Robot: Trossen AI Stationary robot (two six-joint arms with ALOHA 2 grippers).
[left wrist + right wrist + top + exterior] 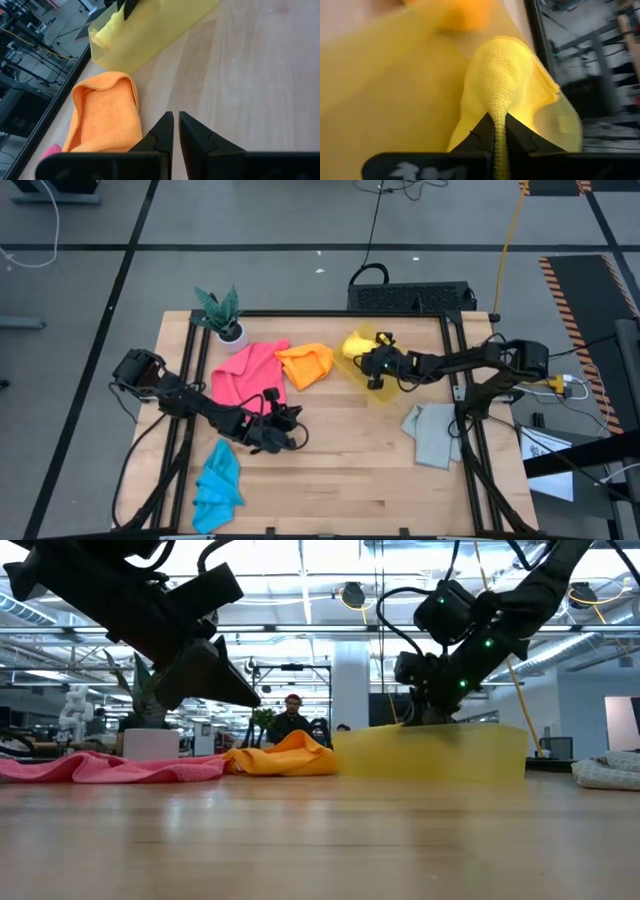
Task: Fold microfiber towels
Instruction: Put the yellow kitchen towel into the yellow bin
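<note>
**Yellow towel pinched in my right pincer, inside the bin**

Yellow towel [505,70] sits bunched in the translucent yellow bin [385,392] at the far right of the table [340,470], and my right pincer [377,372] reaches into that bin with its fingers [485,131] pressed together on a fold of the cloth (the fabric runs straight down between the tips in my wrist view).

My left pincer [283,430] hangs just above the bare wood near the middle of the table, its fingers [162,131] almost together with only a thin slit between them, holding nothing.

Orange towel [306,364] lies folded at the far side, left of the bin, its left edge touching the pink towel [246,372], which is spread beside a small potted plant [224,314] at the far left corner. Blue towel [217,484] is crumpled at the near left. Grey towel [432,432] lies rumpled at the right edge.
</note>
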